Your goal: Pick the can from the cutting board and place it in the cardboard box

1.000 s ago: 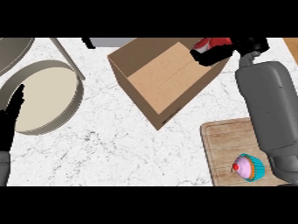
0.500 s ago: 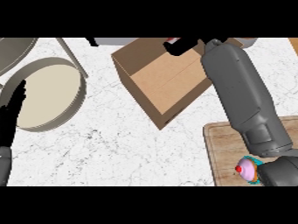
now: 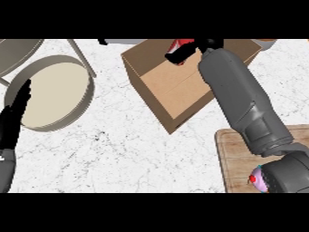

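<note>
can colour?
Red, in the head view: the can is held by the right hand.

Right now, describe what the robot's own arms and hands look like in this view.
Both forearms are smooth matte grey shells. The right forearm is long and rounded, widening to a bulkier grey segment near the lower edge. The right hand is black. The left hand is also black, slim and elongated, on a grey wrist piece at the lower left corner. No cables, markings or sleeves show.
</note>
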